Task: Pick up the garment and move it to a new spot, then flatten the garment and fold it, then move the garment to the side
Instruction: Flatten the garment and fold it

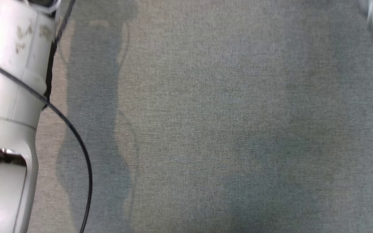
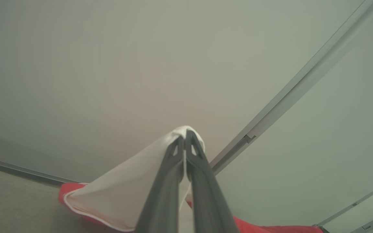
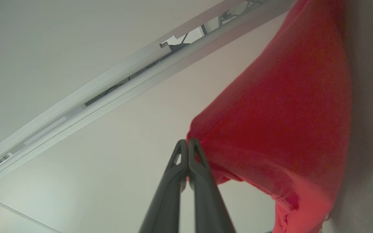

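Left fingers [image 2: 166, 181] pinch garment [image 2: 118, 194], white side out; rail [image 2: 303, 84] behind.

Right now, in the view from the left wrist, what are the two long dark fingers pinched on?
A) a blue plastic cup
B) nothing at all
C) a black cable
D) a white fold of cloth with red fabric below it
D: the left gripper is shut on a white fold of the red-and-white cloth garment, which drapes down from its tips.
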Controlling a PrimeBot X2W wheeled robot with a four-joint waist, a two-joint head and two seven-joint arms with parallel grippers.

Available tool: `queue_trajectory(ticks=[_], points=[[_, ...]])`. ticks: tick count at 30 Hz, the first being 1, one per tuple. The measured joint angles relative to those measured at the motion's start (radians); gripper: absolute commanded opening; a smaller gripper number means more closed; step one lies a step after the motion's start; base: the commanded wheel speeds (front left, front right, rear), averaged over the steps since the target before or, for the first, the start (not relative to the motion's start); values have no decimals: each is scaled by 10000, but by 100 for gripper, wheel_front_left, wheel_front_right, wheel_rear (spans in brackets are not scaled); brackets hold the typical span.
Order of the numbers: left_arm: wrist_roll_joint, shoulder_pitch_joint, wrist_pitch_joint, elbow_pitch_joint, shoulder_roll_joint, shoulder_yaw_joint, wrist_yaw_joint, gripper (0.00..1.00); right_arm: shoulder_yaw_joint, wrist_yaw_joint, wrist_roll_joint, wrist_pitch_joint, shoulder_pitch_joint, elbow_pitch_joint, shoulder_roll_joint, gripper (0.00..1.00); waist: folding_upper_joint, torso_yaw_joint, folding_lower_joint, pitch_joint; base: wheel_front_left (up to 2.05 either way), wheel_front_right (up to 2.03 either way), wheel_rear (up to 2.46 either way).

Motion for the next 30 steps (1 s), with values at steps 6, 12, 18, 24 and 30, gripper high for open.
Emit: queue_trajectory(ticks=[6,12,18,24,30], points=[[-314,970,483,123,272,-255,0,0,44,2,-63,376,752,884,111,0,0,69,0,-674,0,0,0],[-560,2518,2042,219,677,-1154,0,0,318,2,4,830,1683,2334,290,0,0,119,0,-1824,0,0,0],[-430,3537,2546,-426,1068,-1967,0,0,627,0,391,792,2697,2652,430,0,0,99,0,-2547,0,0,0],[-598,4451,2861,-945,1457,-2502,0,0,986,0,1225,546,3886,2675,263,0,0,79,-1,-3143,0,0,0],[-800,5560,3250,-1797,1916,-3258,0,0,1724,0,2155,550,4778,2665,-109,0,0,122,-1,-3729,0,0,0]])
